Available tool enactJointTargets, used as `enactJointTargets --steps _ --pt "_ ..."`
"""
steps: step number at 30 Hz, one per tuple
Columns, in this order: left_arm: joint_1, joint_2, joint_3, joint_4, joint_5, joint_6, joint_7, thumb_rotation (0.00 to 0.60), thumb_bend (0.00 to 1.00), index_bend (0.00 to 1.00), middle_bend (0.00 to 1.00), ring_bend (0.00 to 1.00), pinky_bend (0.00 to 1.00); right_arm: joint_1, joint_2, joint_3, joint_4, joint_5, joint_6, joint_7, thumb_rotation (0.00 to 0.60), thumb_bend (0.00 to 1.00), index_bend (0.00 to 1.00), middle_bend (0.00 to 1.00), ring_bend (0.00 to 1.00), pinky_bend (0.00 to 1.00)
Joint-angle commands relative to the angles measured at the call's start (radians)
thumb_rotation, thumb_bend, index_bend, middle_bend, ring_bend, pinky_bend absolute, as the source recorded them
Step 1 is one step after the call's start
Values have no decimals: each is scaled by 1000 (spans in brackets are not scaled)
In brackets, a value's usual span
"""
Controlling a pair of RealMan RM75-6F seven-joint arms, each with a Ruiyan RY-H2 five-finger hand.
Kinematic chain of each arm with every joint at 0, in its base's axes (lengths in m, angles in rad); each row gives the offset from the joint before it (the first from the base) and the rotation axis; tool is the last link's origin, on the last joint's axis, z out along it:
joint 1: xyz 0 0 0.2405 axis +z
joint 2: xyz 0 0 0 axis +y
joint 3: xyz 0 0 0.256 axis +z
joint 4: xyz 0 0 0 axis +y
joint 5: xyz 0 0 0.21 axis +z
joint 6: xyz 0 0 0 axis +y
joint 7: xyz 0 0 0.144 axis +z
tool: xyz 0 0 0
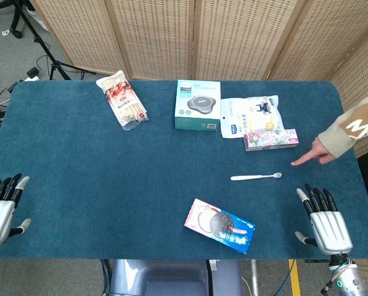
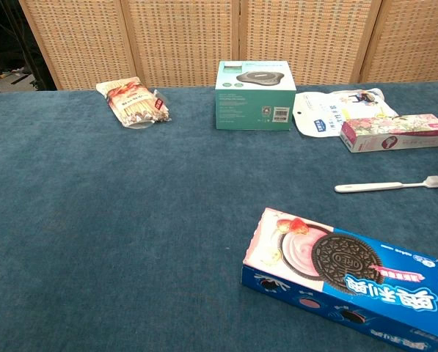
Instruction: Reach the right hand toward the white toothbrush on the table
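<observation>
The white toothbrush [image 1: 256, 177] [image 2: 387, 185] lies flat on the blue table [image 1: 79, 160], right of centre, its bristle head toward the right. My right hand [image 1: 323, 219] hovers at the table's near right corner, fingers straight and apart, holding nothing, a fair way nearer and to the right of the brush. My left hand [image 1: 2, 206] hovers at the near left corner, also spread with nothing in it. Neither hand shows in the chest view.
A cookie box [image 1: 220, 225] [image 2: 347, 275] lies near the front centre. Farther back sit a pink carton [image 1: 270, 139], a white packet [image 1: 249, 113], a teal box [image 1: 198, 105] and a snack bag [image 1: 122, 100]. A person's hand [image 1: 312, 154] points at the table from the right edge.
</observation>
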Motion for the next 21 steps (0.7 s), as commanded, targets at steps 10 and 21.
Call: enactJointTargets --steps 10,21 --pt "-1 -1 2 -1 1 -2 4 600 230 0 0 0 0 -1 1 0 0 -2 3 3 600 0 0 0 0 0" --pt "2 -9 -5 8 9 12 -9 600 250 0 0 0 0 2 -2 2 -2 -3 2 -1 600 0 0 0 0 0"
